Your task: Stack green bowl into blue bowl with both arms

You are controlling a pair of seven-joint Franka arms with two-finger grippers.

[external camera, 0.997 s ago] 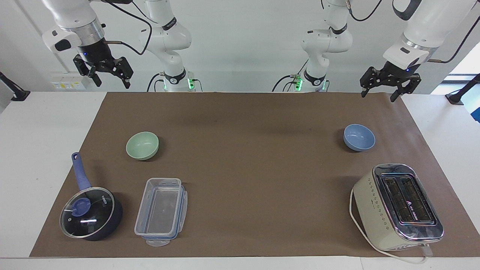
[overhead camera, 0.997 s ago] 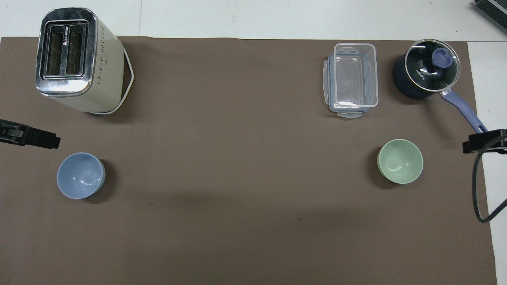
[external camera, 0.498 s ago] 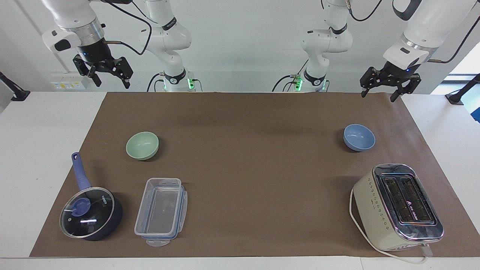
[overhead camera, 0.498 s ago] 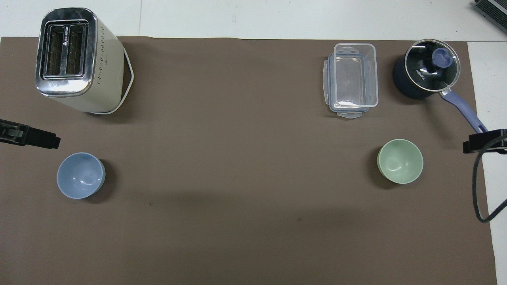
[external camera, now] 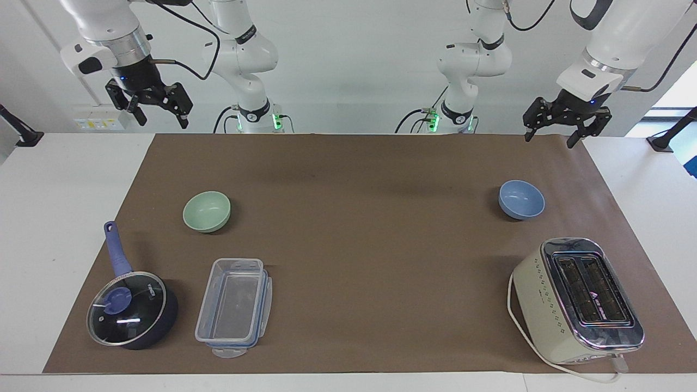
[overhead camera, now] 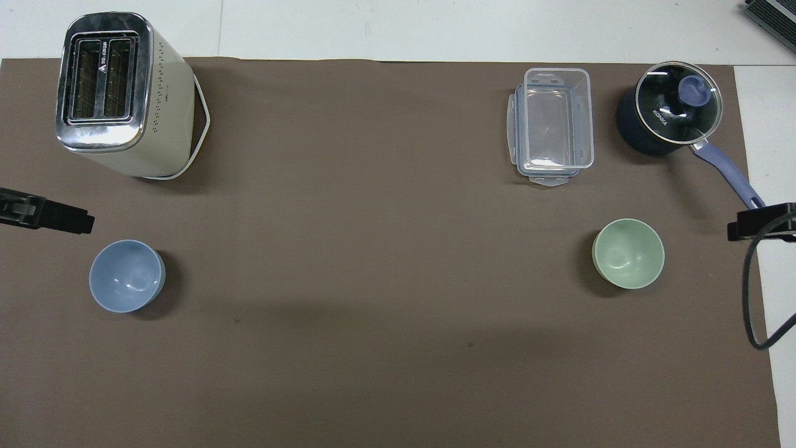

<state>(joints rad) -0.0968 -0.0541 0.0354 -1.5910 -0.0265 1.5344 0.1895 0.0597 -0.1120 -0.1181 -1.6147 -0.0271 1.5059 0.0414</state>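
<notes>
High above the right arm's end of the brown mat (external camera: pixel 359 179), the right gripper (external camera: pixel 161 117) is held in the air with its two black fingers (external camera: pixel 184 118) spread apart and nothing between them; in the overhead view only a dark tip of it (overhead camera: pixel 760 222) is seen at the edge, over the mat's border near the saucepan handle. At the left arm's end, the left gripper (external camera: pixel 550 137) is likewise raised, its fingers (external camera: pixel 572 140) parted and empty, and it is seen over the mat's edge closest to the robots; from overhead its tip (overhead camera: pixel 46 214) is shown between the toaster and the blue bowl. Neither gripper is touching anything. The green bowl (external camera: pixel 206 211) is set upright on the mat toward the right arm's end, well apart from the blue bowl (external camera: pixel 521 199), which is set upright toward the left arm's end; both bowls are empty and lie at about the same distance from the robots. Farther from the robots than the green bowl, a clear plastic container (external camera: pixel 234 306) is placed, and beside it, closer to the table's end, a dark-blue saucepan (external camera: pixel 132 307) with a glass lid is seen, its handle pointed toward the robots. Farther from the robots than the blue bowl, a cream toaster (external camera: pixel 577 299) is placed, with a white cord looped around its base.
</notes>
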